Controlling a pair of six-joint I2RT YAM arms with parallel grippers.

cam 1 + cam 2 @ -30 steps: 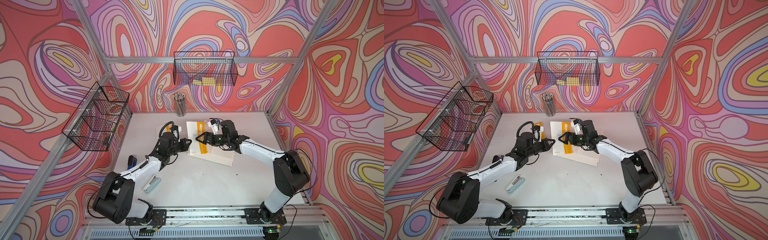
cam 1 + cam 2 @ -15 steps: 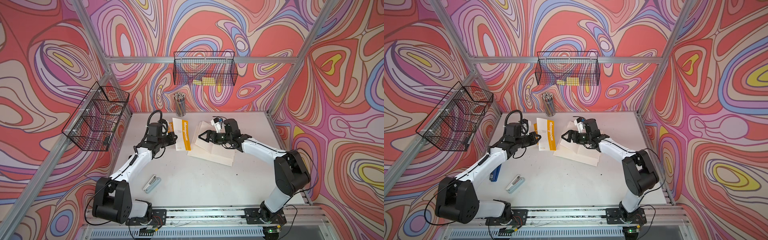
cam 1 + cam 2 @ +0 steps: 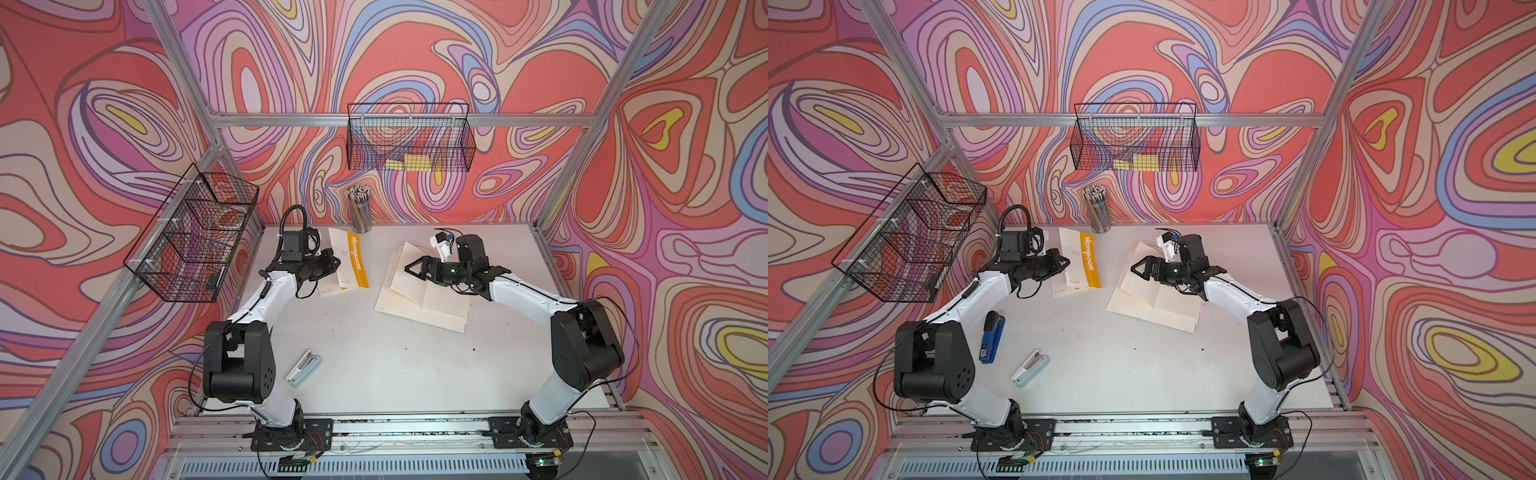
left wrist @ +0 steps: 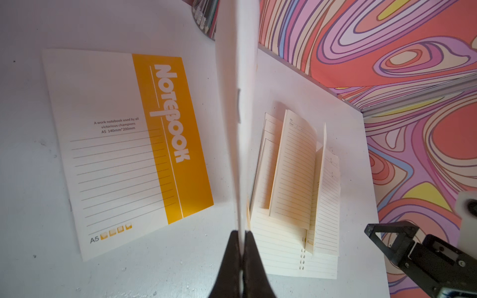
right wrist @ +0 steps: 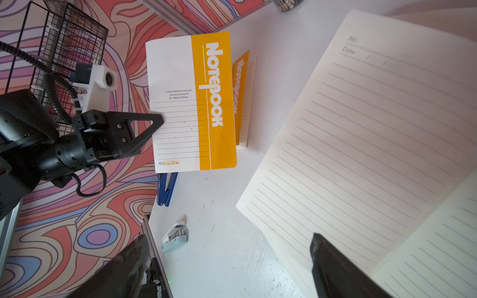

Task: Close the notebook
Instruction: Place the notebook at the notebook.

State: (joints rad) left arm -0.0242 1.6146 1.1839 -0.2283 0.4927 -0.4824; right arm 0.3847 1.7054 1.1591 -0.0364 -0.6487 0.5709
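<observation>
The open notebook [image 3: 424, 291] is seen flat on the tabletop [image 3: 374, 353], spine running away from the robot, right under the wide-spread right claw [image 5: 229, 238], while an orange cover [image 3: 353, 266] is pinched in the left claw [image 4: 242, 240], apart leftward.

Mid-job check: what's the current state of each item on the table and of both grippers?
left gripper: shut on the held cover.
held cover: lifted off the table, apart from the open pages.
open pages: spread lined side up, several leaves raised.
right gripper: open, over the open pages.
flat notebook: closed, cover up, on the table.
blue stapler: closed, lying flat.
pencil cup: upright, full.
</observation>
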